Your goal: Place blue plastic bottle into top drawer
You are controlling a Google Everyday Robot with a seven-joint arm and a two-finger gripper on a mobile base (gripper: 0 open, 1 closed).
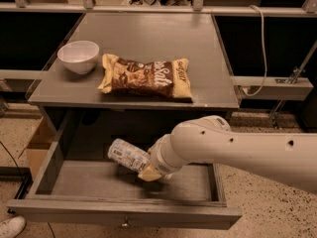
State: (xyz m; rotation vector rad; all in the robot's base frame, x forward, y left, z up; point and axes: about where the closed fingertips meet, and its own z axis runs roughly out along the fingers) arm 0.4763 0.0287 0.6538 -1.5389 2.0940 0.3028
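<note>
Beneath the grey table (pixel 148 33), the top drawer (pixel 89 181) stands open, and above its floor the gripper (pixel 150 171) is clamped on one end of the tilted blue plastic bottle (pixel 128 155) (probably light, thin-walled and slippery, so best held gently around the body).

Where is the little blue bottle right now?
The blue plastic bottle lies tilted near the middle of the open top drawer, below the chip bag on the table, with the pincer gripping its right end.

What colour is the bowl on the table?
Bowl: white, camera view; hand holds blue plastic bottle over top drawer.
</note>
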